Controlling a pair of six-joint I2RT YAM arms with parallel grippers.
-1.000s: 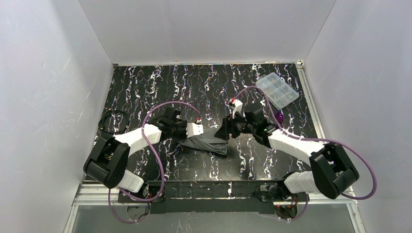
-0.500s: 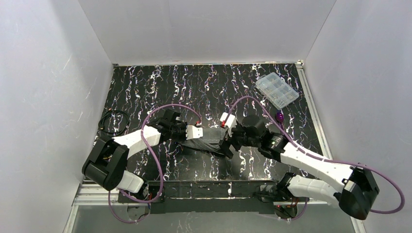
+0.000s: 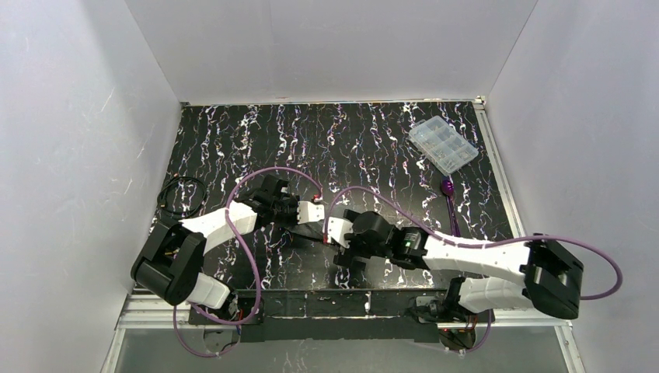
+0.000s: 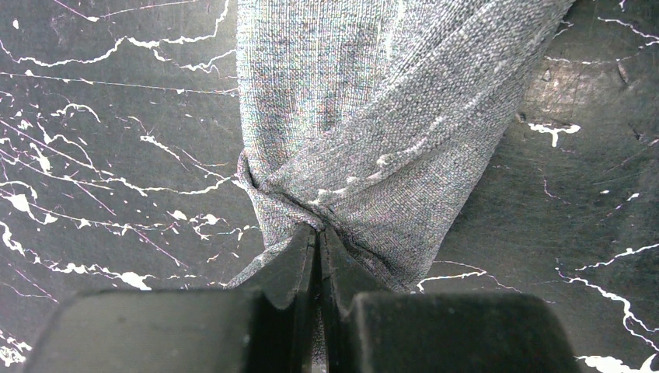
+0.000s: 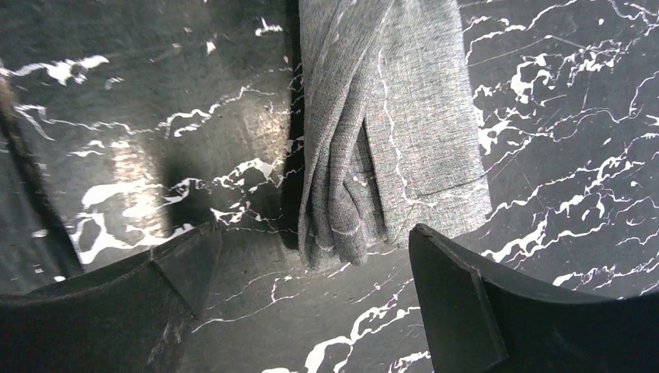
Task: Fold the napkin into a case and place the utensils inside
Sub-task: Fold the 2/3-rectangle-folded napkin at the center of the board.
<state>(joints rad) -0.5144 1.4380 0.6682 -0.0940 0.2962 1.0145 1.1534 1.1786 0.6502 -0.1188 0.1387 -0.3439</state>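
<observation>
The dark grey napkin (image 4: 350,116) lies bunched on the black marbled table. My left gripper (image 4: 317,229) is shut on one puckered end of it. In the right wrist view the napkin (image 5: 388,140) is a narrow folded strip with stitched lines. My right gripper (image 5: 315,228) is open, with one finger on each side of the strip's near end and not touching it. In the top view my left gripper (image 3: 294,227) and right gripper (image 3: 342,250) are close together and hide most of the cloth. A purple utensil (image 3: 448,190) lies at the right. I cannot tell if it is the spoon or the fork.
A clear plastic compartment box (image 3: 443,146) sits at the back right. A coiled black cable (image 3: 183,194) lies at the left edge. Purple cables loop over both arms. White walls close in three sides of the table.
My right arm has moved a little nearer and turned its gripper. The cloth is now mostly hidden in the top view. My left arm has barely moved.
</observation>
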